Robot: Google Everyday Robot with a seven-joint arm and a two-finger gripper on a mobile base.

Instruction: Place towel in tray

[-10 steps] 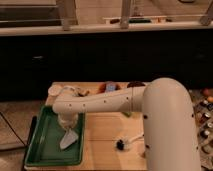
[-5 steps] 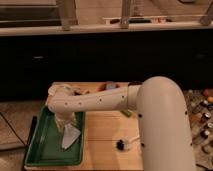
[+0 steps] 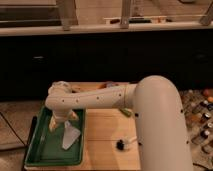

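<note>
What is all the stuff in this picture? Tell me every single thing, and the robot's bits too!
small pale folded cloth towel: one, white-grey, over the middle of the tray, right below the gripper; whether it hangs or lies flat cannot be told.
large shallow rectangular plastic tray: one, green, on the left end of the table.
wooden table: one, light brown, in the foreground.
small dark object with a pale handle: one, black and white, on the table to the right of the tray.
small containers: several, mixed colours, at the far right edge.
robot arm: one, white, reaching from the right across the table to the left.
gripper: one, at the arm's end, above the tray, at the towel's top.
</note>
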